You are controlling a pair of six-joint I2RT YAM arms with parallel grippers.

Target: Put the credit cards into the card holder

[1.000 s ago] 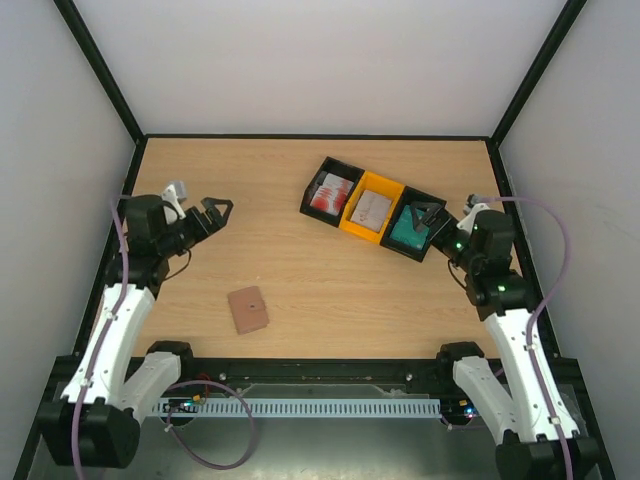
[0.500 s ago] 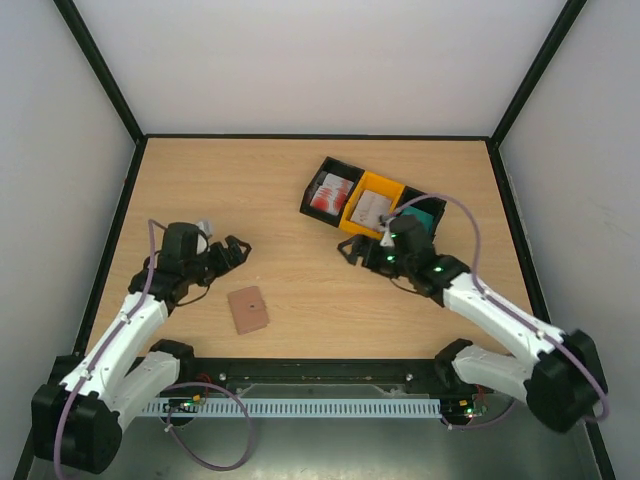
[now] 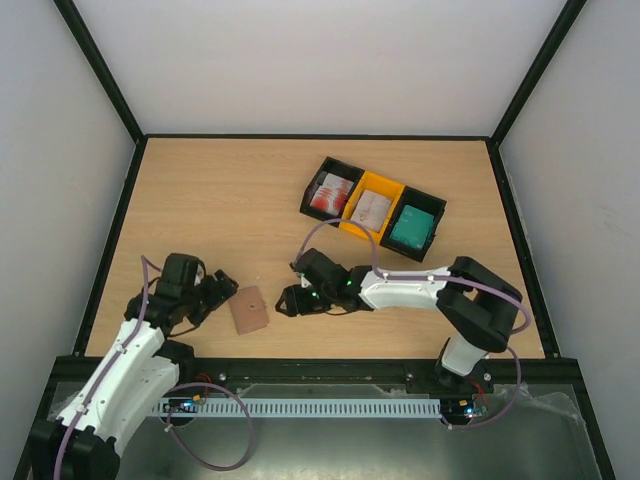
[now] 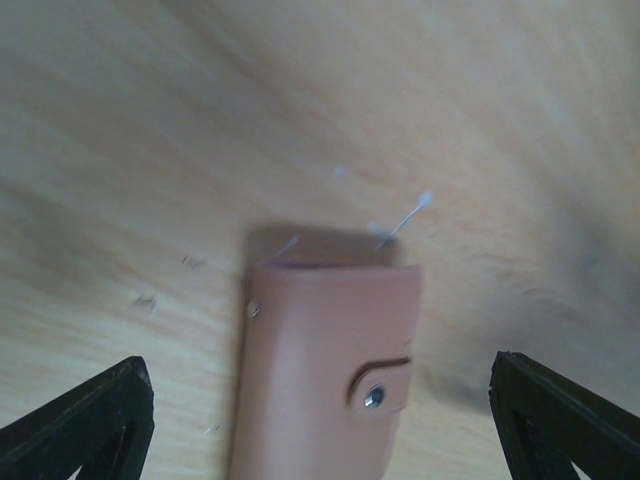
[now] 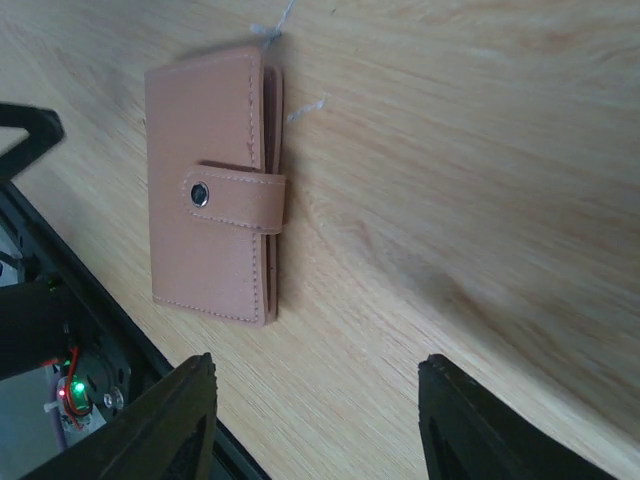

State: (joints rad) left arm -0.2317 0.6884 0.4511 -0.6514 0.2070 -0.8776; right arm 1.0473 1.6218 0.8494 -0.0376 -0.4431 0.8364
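From above, I am holding both arms low beside the holder (image 3: pixel 248 309), which is lying shut on the desk (image 3: pixel 220 190) close to its near edge. My left end effector (image 3: pixel 224 292) is hovering just to its left and my right end effector (image 3: pixel 292 286) just to its right, neither touching it. The cards (image 3: pixel 372 208) are sitting well apart in the trays (image 3: pixel 386 180), so I am judging that opening the holder is the step in hand. Through the left wrist, my fingers (image 4: pixel 90 425) are standing spread wide, gripping nothing, with the holder (image 4: pixel 325 330) lying between them, its snapped strap (image 4: pixel 380 385) facing up. Through the right wrist, my fingers (image 5: pixel 170 425) are standing parted over bare desk, also empty, and the holder (image 5: pixel 210 250) is lying ahead of them beside the near rail (image 5: pixel 60 290). I am planning to pin the body with one side and lift the strap tip with the other, working away from the rail, since room is looking tight there and open toward the trays.
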